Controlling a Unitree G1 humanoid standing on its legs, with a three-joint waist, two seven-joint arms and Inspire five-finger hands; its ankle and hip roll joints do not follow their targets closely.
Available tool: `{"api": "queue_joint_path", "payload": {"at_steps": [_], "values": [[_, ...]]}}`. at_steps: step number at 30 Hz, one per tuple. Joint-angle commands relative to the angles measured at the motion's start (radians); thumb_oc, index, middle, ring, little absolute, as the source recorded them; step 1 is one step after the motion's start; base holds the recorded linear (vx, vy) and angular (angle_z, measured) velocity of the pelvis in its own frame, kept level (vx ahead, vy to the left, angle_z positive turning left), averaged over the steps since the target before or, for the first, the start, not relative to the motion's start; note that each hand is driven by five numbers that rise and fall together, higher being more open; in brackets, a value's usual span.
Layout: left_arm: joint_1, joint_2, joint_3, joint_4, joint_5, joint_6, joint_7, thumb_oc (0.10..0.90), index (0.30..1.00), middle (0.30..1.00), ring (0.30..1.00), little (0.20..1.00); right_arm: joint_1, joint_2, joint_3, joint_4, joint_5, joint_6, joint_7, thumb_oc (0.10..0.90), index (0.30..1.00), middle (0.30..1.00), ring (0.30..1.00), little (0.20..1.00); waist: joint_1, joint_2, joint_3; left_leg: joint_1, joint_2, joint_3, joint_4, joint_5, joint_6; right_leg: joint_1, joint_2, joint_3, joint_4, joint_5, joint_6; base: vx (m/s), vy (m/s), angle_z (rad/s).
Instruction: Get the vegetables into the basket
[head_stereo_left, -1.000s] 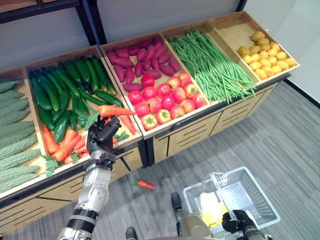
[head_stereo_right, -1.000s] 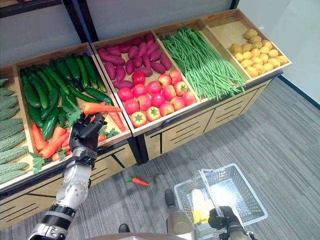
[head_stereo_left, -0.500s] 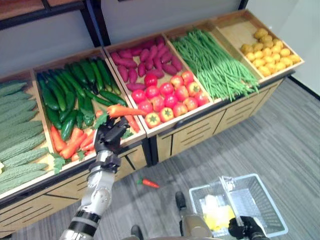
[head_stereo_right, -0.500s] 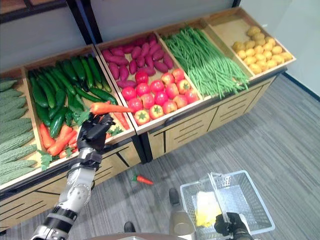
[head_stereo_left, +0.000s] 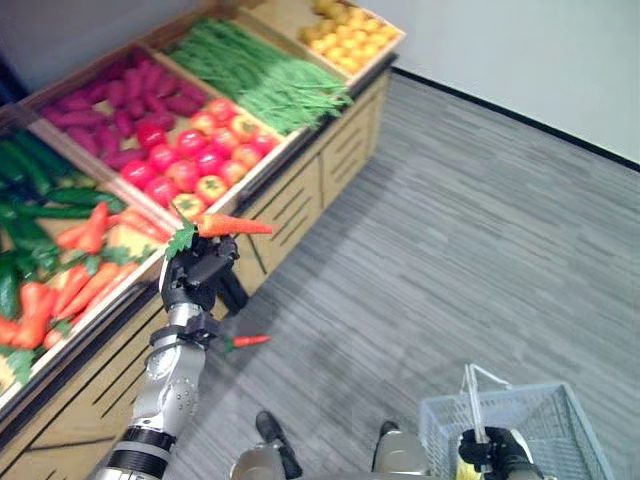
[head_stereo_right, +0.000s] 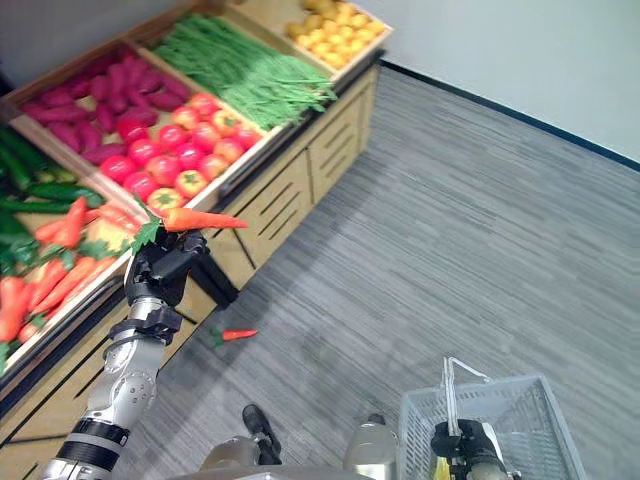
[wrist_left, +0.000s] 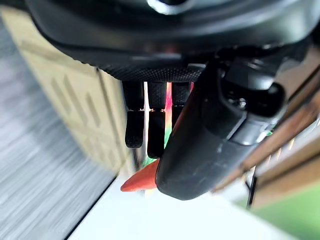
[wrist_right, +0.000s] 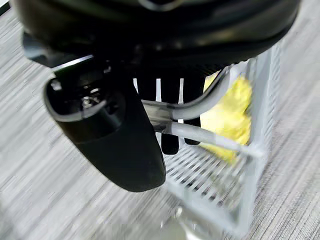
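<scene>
My left hand (head_stereo_left: 197, 279) is shut on an orange carrot (head_stereo_left: 232, 225) with green leaves, held level in the air in front of the wooden stand; its tip (wrist_left: 137, 182) shows past the curled fingers in the left wrist view. My right hand (head_stereo_left: 492, 452) is shut on the grey handle (wrist_right: 200, 135) of a light grey plastic basket (head_stereo_left: 562, 432) at the lower right. Something yellow (wrist_right: 227, 120) lies inside the basket. Another small carrot (head_stereo_left: 246, 341) lies on the grey floor below my left hand.
The wooden stand (head_stereo_left: 300, 190) runs along the left, with bins of carrots (head_stereo_left: 70, 285), tomatoes (head_stereo_left: 195, 160), purple sweet potatoes (head_stereo_left: 130, 90), green beans (head_stereo_left: 255, 75) and yellow potatoes (head_stereo_left: 350, 30). Open grey floor (head_stereo_left: 470, 250) spreads to the right.
The whole picture has swung to the right, so the stand now sits at the left. My left hand has carried the carrot out from over the carrot bin to in front of the stand.
</scene>
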Motion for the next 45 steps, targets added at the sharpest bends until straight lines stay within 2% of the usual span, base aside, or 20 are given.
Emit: {"api": "queue_joint_path", "payload": {"at_steps": [1,2,9,14,20,21,22,23,24,25,26,27,29,30,32,33,34,36,39,45], "values": [[-0.063,0.039,0.026,-0.156,0.035,-0.076,-0.051,0.4,0.3,0.3,0.3,0.3,-0.025,0.0,0.003,-0.024,0.027,-0.067,-0.011,0.4,0.3,0.3,0.3,0.3,0.003,-0.044,-0.048,0.031,-0.018,0.019,0.11,-0.167,0.015,-0.024,-0.043,0.027,-0.06,0.133,0.031,-0.01,-0.199,-0.12],[-0.073,0.037,0.002,-0.173,0.024,-0.069,-0.073,0.4,0.3,0.3,0.3,0.3,0.001,-0.008,-0.021,-0.014,0.036,-0.067,-0.014,0.4,0.3,0.3,0.3,0.3,-0.015,-0.036,-0.046,0.015,0.008,0.016,0.122,-0.148,-0.005,-0.022,-0.02,0.019,-0.08,0.099,0.017,-0.01,-0.196,-0.17],[-0.095,0.027,-0.039,-0.181,-0.014,-0.066,-0.089,0.4,0.3,0.3,0.3,0.3,0.026,-0.012,-0.055,-0.008,0.077,-0.073,-0.023,0.4,0.3,0.3,0.3,0.3,-0.043,-0.014,-0.034,0.012,0.044,0.018,0.135,-0.127,-0.03,-0.033,0.002,0.034,-0.07,0.08,0.0,0.0,-0.114,-0.01],[-0.126,0.023,-0.09,-0.183,-0.037,-0.065,-0.105,0.4,0.3,0.3,0.3,0.3,0.021,-0.022,-0.09,-0.003,0.125,-0.081,-0.053,0.4,0.3,0.3,0.3,0.3,-0.065,0.012,-0.014,0.01,0.074,0.025,0.148,-0.108,-0.048,-0.06,0.024,0.07,-0.031,0.047,-0.017,-0.01,-0.087,-0.05],[-0.167,0.006,-0.149,-0.168,-0.05,-0.06,-0.127,0.4,0.3,0.3,0.3,0.3,0.054,-0.043,-0.122,0.013,0.143,-0.083,-0.067,0.4,0.3,0.3,0.3,0.3,-0.098,0.032,0.008,0.0,0.126,0.005,0.208,-0.084,-0.081,-0.065,0.071,0.118,0.01,-0.007,-0.063,0.01,-0.147,-0.05],[-0.169,0.005,-0.151,-0.168,-0.049,-0.063,-0.127,0.4,0.3,0.3,0.3,0.3,0.058,-0.046,-0.13,0.019,0.151,-0.084,-0.068,0.4,0.3,0.3,0.3,0.3,-0.1,0.036,0.013,-0.011,0.145,-0.017,0.249,-0.059,-0.098,-0.064,0.09,0.137,0.016,-0.017,-0.077,0.05,-0.193,-0.08],[-0.178,0.003,-0.158,-0.167,-0.043,-0.065,-0.13,0.4,0.3,0.3,0.3,0.3,0.057,-0.055,-0.136,0.027,0.153,-0.084,-0.068,0.4,0.3,0.3,0.3,0.3,-0.096,0.036,0.023,-0.032,0.16,-0.063,0.308,-0.047,-0.11,-0.067,0.106,0.158,0.026,-0.025,-0.09,-0.04,-0.144,-0.26],[-0.185,0.005,-0.161,-0.17,-0.038,-0.071,-0.137,0.4,0.3,0.3,0.3,0.3,0.046,-0.071,-0.134,0.035,0.145,-0.082,-0.073,0.4,0.3,0.3,0.3,0.3,-0.081,0.035,0.036,-0.061,0.138,-0.139,0.327,-0.023,-0.093,-0.082,0.118,0.182,0.026,-0.008,-0.101,-0.08,-0.063,-0.49],[-0.186,0.005,-0.161,-0.172,-0.034,-0.073,-0.137,0.4,0.3,0.3,0.3,0.3,0.033,-0.087,-0.129,0.042,0.138,-0.078,-0.074,0.4,0.3,0.3,0.3,0.3,-0.069,0.034,0.039,-0.087,0.092,-0.243,0.317,-0.037,-0.081,-0.087,0.119,0.208,0.014,-0.002,-0.096,-0.06,0.011,-0.58],[-0.183,0.007,-0.163,-0.178,-0.02,-0.077,-0.137,0.4,0.3,0.3,0.3,0.3,0.017,-0.101,-0.122,0.04,0.133,-0.082,-0.077,0.4,0.3,0.3,0.3,0.3,-0.045,0.03,0.045,-0.119,0.019,-0.369,0.279,-0.078,-0.065,-0.085,0.12,0.257,-0.006,0.007,-0.084,0.05,0.059,-0.71],[-0.177,0.003,-0.156,-0.178,-0.007,-0.083,-0.133,0.4,0.3,0.3,0.3,0.3,0.001,-0.115,-0.116,0.04,0.13,-0.084,-0.08,0.4,0.3,0.3,0.3,0.3,-0.026,0.03,0.053,-0.133,-0.017,-0.464,0.221,-0.098,-0.057,-0.086,0.129,0.306,-0.011,0.013,-0.074,0.08,0.062,-0.7],[-0.175,-0.002,-0.153,-0.174,0.007,-0.089,-0.129,0.4,0.3,0.3,0.3,0.3,-0.012,-0.123,-0.107,0.05,0.127,-0.085,-0.079,0.4,0.3,0.3,0.3,0.3,-0.018,0.032,0.056,-0.139,-0.016,-0.508,0.181,-0.089,-0.051,-0.095,0.137,0.342,-0.015,0.021,-0.071,0.11,0.088,-1.38],[-0.168,0.004,-0.148,-0.174,0.025,-0.106,-0.121,0.4,0.3,0.3,0.3,0.3,-0.03,-0.135,-0.093,0.053,0.121,-0.09,-0.085,0.4,0.3,0.3,0.3,0.3,0.011,0.035,0.057,-0.184,-0.011,-0.627,0.121,-0.034,-0.062,-0.101,0.151,0.415,-0.025,0.029,-0.061,0.15,0.15,-1.69],[-0.171,0.022,-0.146,-0.191,0.04,-0.114,-0.12,0.4,0.3,0.3,0.3,0.3,-0.046,-0.145,-0.078,0.052,0.117,-0.098,-0.081,0.4,0.3,0.3,0.3,0.3,0.026,0.045,0.058,-0.213,-0.022,-0.714,0.069,-0.001,-0.069,-0.099,0.159,0.476,-0.026,0.025,-0.055,0.14,0.167,-1.11],[-0.171,0.03,-0.143,-0.195,0.039,-0.113,-0.128,0.4,0.3,0.3,0.3,0.3,-0.054,-0.151,-0.071,0.059,0.113,-0.1,-0.079,0.4,0.3,0.3,0.3,0.3,0.024,0.047,0.057,-0.208,-0.025,-0.707,0.077,-0.01,-0.068,-0.097,0.157,0.498,-0.023,0.016,-0.053,0.14,0.247,-1.09],[-0.173,0.039,-0.149,-0.197,0.032,-0.107,-0.144,0.4,0.3,0.3,0.3,0.3,-0.051,-0.153,-0.083,0.072,0.12,-0.095,-0.075,0.4,0.3,0.3,0.3,0.3,0.015,0.045,0.046,-0.188,-0.03,-0.642,0.073,-0.03,-0.054,-0.097,0.132,0.519,-0.022,0.009,-0.04,0.18,0.414,-1.34],[-0.185,0.042,-0.159,-0.189,0.037,-0.111,-0.151,0.4,0.3,0.3,0.3,0.3,-0.044,-0.151,-0.094,0.078,0.127,-0.092,-0.071,0.4,0.3,0.3,0.3,0.3,0.008,0.041,0.038,-0.184,-0.044,-0.622,0.078,-0.037,-0.047,-0.103,0.112,0.532,-0.024,0.016,-0.027,0.2,0.459,-1.14],[-0.205,0.05,-0.182,-0.169,0.051,-0.114,-0.149,0.4,0.3,0.3,0.3,0.3,-0.056,-0.142,-0.089,0.087,0.124,-0.083,-0.068,0.4,0.3,0.3,0.3,0.3,0.003,0.023,0.028,-0.173,-0.081,-0.57,0.094,-0.072,-0.016,-0.116,0.067,0.556,-0.043,0.06,0.006,0.12,0.323,-0.46],[-0.215,0.06,-0.183,-0.163,0.053,-0.118,-0.147,0.4,0.3,0.3,0.3,0.3,-0.078,-0.135,-0.08,0.082,0.122,-0.081,-0.073,0.4,0.3,0.3,0.3,0.3,0.012,0.016,0.028,-0.172,-0.087,-0.533,0.105,-0.089,-0.007,-0.143,0.049,0.547,-0.047,0.095,0.026,0.02,0.168,-0.24],[-0.191,0.087,-0.153,-0.155,0.083,-0.113,-0.141,0.4,0.3,0.3,0.3,0.3,-0.122,-0.119,-0.073,0.086,0.11,-0.082,-0.083,0.4,0.3,0.3,0.3,0.3,0.054,-0.01,0.027,-0.125,-0.082,-0.444,0.116,-0.122,0.006,-0.155,0.01,0.353,-0.056,0.179,0.031,0.05,0.07,-0.62]]}}
